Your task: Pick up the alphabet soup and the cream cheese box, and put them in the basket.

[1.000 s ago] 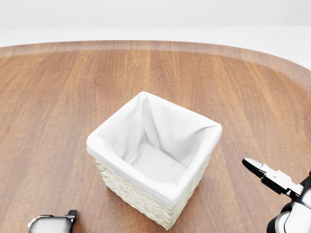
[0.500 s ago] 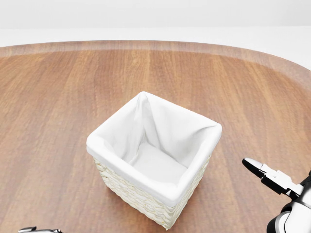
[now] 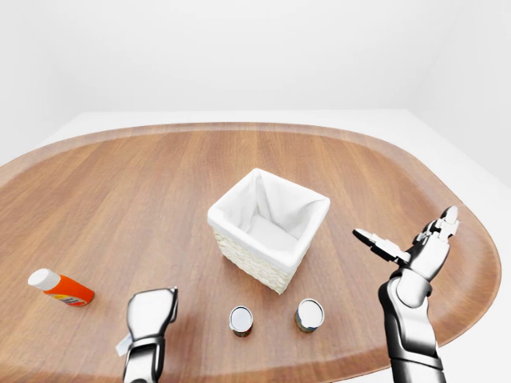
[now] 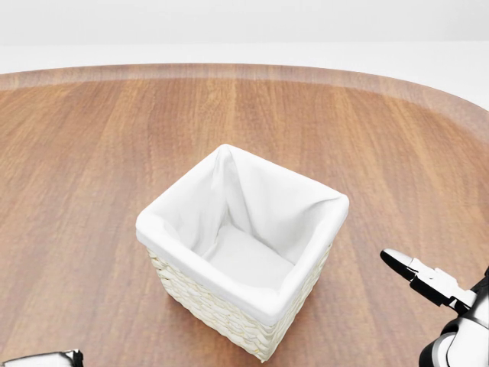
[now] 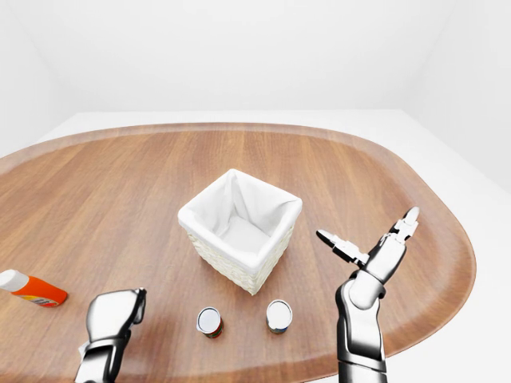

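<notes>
Wooden table (image 3: pixel 144 183): oval, brown, fills most of each view.

Basket (image 3: pixel 268 227): woven, white cloth lining, near the table's middle, nothing inside.

Right hand (image 3: pixel 415 246): raised above the table's right side, fingers straight and close together, holding nothing.

Left hand (image 3: pixel 150 313): low at the near left, fingers curled into a fist, nothing visibly held.

Orange bottle (image 3: pixel 62 288): white cap, lying on its side at the far left.

Two cans: one (image 3: pixel 240 320) nearer the left hand, the other (image 3: pixel 309 314) to its right, both upright just below the basket. Which one is the alphabet soup cannot be told.
</notes>
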Tool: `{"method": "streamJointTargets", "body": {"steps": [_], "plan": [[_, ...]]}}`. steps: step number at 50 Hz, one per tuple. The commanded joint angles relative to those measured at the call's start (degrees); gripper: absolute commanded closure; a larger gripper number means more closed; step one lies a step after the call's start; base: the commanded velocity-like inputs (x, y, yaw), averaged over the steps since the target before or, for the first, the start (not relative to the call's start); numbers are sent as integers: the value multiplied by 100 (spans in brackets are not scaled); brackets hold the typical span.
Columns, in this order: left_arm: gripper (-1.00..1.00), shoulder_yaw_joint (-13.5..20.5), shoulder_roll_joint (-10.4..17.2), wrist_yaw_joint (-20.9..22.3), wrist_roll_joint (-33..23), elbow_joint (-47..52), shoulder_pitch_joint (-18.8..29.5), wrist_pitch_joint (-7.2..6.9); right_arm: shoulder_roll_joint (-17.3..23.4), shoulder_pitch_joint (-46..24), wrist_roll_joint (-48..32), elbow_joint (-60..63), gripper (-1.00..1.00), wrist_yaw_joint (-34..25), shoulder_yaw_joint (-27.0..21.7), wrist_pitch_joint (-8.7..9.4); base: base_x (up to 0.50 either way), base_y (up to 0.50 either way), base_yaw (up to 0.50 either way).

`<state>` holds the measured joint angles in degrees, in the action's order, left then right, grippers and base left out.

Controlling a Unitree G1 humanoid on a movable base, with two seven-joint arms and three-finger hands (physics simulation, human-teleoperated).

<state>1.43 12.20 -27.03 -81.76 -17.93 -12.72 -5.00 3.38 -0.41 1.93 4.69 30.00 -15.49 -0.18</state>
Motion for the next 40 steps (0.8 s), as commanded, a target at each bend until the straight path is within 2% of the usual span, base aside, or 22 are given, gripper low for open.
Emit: {"method": "streamJointTargets", "body": {"steps": [1,6,14,15,17,20,23,27,32,40], "plan": [[100,165,-102,332,-5,741,-135,0,9,-14,6,-42,-100,0,1,-17,0,0,0],[100,396,-210,434,246,951,-4,0,5,4,8,30,-100,0,1,39,0,0,0],[100,530,-343,491,560,1444,35,0,3,-4,13,15,-100,0,2,41,0,0,0],[100,560,-377,467,605,1507,41,0,1,-4,8,1,-100,0,6,23,0,0,0],[100,517,-469,13,238,1609,114,0,-2,0,12,46,-100,0,-1,67,0,0,0],[100,532,-480,139,645,1960,-95,0,-2,-5,8,5,-100,0,3,16,0,0,0],[100,574,-503,98,520,2095,-111,0,-2,3,-12,25,-100,0,15,34,0,0,0],[100,653,-569,200,569,2613,-180,0,-4,8,-13,9,-100,0,10,12,0,0,0],[100,695,-702,724,469,3184,-170,0,-9,13,-24,47,-100,0,14,46,0,0,0],[100,658,-778,1072,377,3353,186,0,-2,1,-12,13,-100,0,9,22,0,0,0]]}}
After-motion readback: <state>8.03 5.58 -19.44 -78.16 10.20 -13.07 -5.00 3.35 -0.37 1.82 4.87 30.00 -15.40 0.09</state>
